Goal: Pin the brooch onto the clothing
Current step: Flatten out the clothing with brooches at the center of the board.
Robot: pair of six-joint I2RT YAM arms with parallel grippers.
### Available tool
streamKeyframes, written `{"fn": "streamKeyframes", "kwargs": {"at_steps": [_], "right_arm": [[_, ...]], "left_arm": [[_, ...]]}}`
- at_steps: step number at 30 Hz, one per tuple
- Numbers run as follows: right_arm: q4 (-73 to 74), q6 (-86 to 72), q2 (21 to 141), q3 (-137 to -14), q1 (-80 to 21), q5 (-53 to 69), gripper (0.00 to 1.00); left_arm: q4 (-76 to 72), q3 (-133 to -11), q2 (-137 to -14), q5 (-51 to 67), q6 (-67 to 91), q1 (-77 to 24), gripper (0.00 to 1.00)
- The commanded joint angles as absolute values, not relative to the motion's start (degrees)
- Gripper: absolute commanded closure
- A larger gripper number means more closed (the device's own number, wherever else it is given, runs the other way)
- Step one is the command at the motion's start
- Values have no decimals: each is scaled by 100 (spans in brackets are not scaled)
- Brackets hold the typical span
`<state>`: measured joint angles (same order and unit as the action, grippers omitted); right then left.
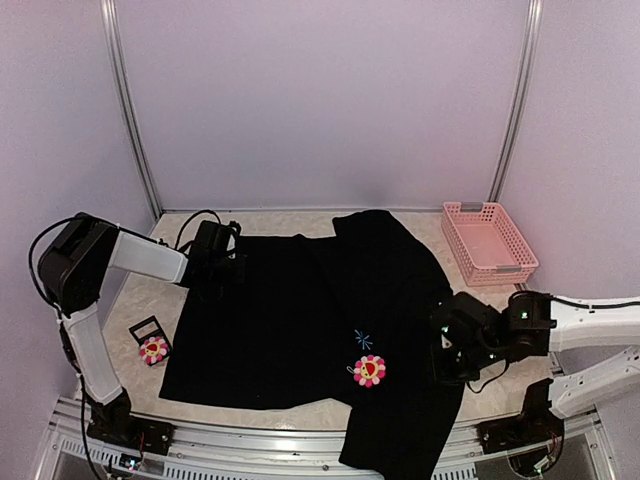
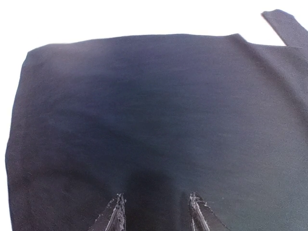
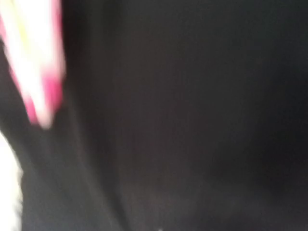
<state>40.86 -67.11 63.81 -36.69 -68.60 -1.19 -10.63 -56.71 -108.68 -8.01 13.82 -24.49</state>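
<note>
The clothing (image 1: 290, 320), a black T-shirt, lies spread over the table, and one of its sleeves hangs past the front edge. The brooch (image 1: 369, 370), a pink and white flower with a yellow-red centre, rests on it just below a small light-blue starburst mark (image 1: 362, 338). My left gripper (image 1: 228, 262) is over the shirt's far left part. In the left wrist view its fingers (image 2: 118, 208) stand apart above plain black cloth (image 2: 159, 110), holding nothing. My right gripper (image 1: 447, 340) sits at the shirt's right edge, right of the brooch. Its wrist view is blurred: black cloth (image 3: 183, 120) and a pink-white smear (image 3: 36, 62). Its fingers are hidden.
A second flower brooch (image 1: 154, 349) lies on a small black card (image 1: 148, 331) on the table left of the shirt. A pink plastic basket (image 1: 489, 240) stands at the back right. White walls and metal posts enclose the table.
</note>
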Motion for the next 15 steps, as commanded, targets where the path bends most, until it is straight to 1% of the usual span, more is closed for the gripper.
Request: {"fn": "streamKeyframes", "kwargs": {"at_steps": [1,4,7,11,15], "right_arm": [[3146,-4377,5906,-3989,-4802,-764,100],[1867,-3141,6501,-4221,-3611,-509,100],[916,-2149,7761,-4750,-3019,-24,100],[957,-1492,9691,-5919,-2674,391,100],[1108,-1469,10917,-6631,-2283,202,100]], "left_arm": [[-975,-5318,-10099,-768,1489,-3194,58],[-1003,-4848,-9768,-512,1810,-3432,58],[-1123,-4402,-9655,-237,2074,-3443,58],[-1169,-4074,-9706,-185,2227,-3424,58],[-1206,-3971,-9834,-65,2385,-3260,58]]}}
